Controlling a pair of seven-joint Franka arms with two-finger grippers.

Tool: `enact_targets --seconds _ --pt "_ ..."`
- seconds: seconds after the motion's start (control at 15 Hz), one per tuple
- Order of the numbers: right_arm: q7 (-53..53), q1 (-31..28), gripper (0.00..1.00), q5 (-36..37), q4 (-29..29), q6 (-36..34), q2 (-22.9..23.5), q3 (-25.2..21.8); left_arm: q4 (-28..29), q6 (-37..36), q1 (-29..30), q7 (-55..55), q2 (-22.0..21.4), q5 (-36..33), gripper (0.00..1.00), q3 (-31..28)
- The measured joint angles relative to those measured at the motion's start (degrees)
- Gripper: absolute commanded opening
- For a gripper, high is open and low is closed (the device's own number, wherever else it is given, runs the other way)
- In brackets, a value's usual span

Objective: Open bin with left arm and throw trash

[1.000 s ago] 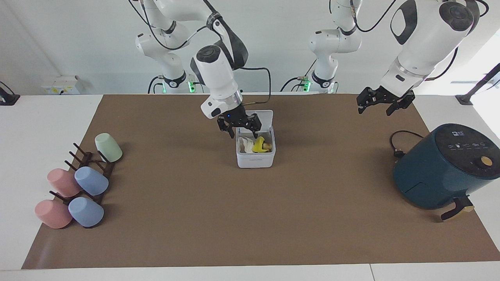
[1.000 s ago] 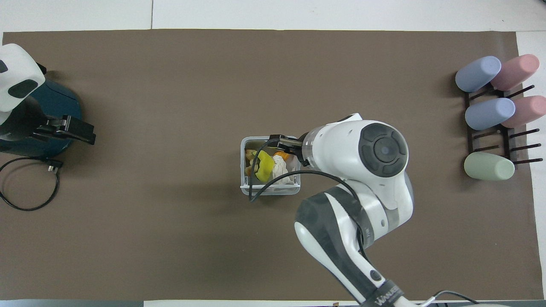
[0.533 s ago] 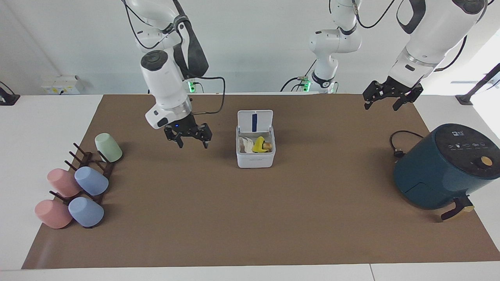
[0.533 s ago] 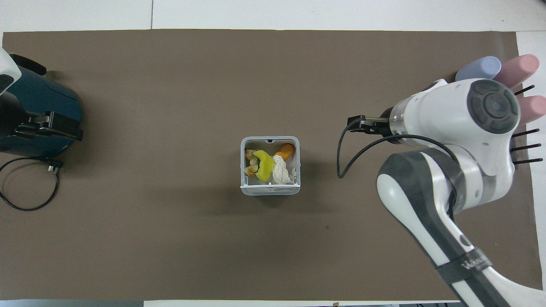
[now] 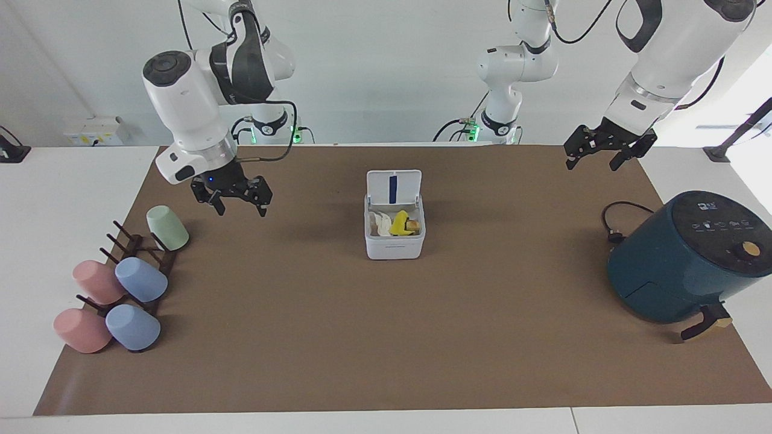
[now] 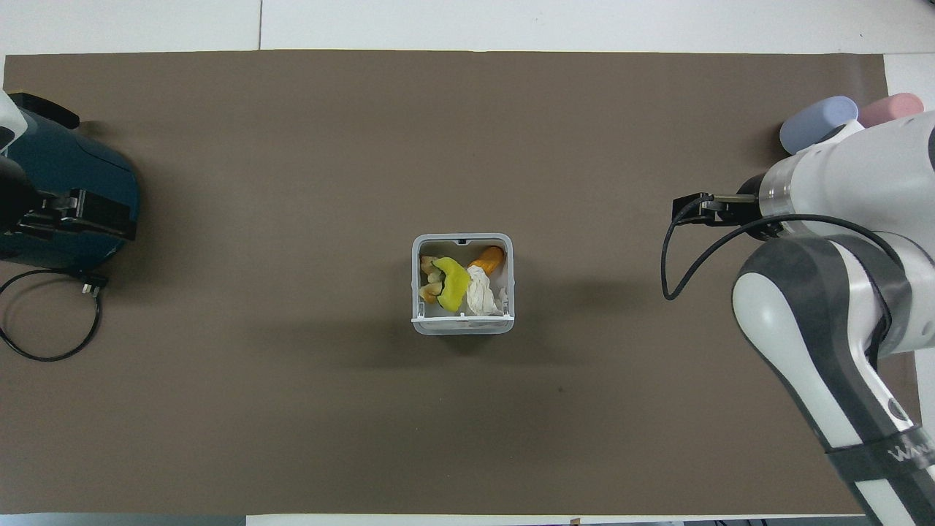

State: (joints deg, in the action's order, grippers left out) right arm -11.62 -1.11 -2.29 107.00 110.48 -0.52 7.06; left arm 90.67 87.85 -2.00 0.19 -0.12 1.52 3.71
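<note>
Now the small white rounded-corner plastic bin (image 5: 395, 238) sits mid-mat with its flat hinged lid (image 5: 394, 187) standing open, blue stripe on the underside showing. Inside it lies the trash: crumpled white tissue (image 5: 380, 223), bent bright-yellow scrap (image 5: 399, 223), small orange-yellow chunk (image 5: 413, 226); from overhead the tissue (image 6: 483, 292), yellow scrap (image 6: 453, 285) and an orange bit (image 6: 488, 258) all sit within the bin walls (image 6: 417, 281).

The right gripper (image 5: 232, 196) hangs in the air, well apart from the bin, toward the right arm's end of the table. Fingers spread, pinching nothing. It is over bare brown mat (image 5: 386, 337), with the pale green cup (image 5: 167, 227) just beside and below it on the dark wooden peg rack (image 5: 136, 253). Two blue cups (image 5: 140, 279) and two pink cups (image 5: 96, 282) sit on the same rack, farther from the robots than the green one.

The left gripper (image 5: 609, 149) hangs over the mat's edge at the left arm's end, well apart from the bin. Fingers spread, empty. Below it, farther from the robots, stands the big dark-teal rounded air fryer (image 5: 687, 256), with its black cord (image 5: 615, 223) looped on the mat between the fryer and the gripper.
</note>
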Motion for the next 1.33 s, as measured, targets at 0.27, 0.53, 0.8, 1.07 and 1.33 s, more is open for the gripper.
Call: enact_targets --seconds 0.27,0.53,0.8,1.07,1.33 --pt "0.0 -0.2 1.00 0.1 -8.6 -10.5 -0.1 0.0 0.0 0.0 0.0 -0.1 0.0 0.0 1.00 0.0" --pt "0.0 -0.2 1.00 2.9 -13.1 -18.0 -0.1 0.1 0.0 0.0 0.1 -0.2 0.0 0.0 1.00 0.0" --pt "0.0 -0.2 1.00 4.1 -14.0 -20.1 -0.1 0.2 0.0 0.0 0.1 -0.2 -0.1 0.0 1.00 -0.2" --pt "0.0 -0.9 1.00 4.1 -13.9 -20.2 0.0 0.1 0.0 0.0 0.1 -0.2 -0.1 0.0 1.00 -0.2" --pt "0.0 -1.0 1.00 4.1 -13.9 -20.3 0.1 0.1 0.0 0.0 0.1 -0.2 -0.1 0.0 1.00 -0.2"
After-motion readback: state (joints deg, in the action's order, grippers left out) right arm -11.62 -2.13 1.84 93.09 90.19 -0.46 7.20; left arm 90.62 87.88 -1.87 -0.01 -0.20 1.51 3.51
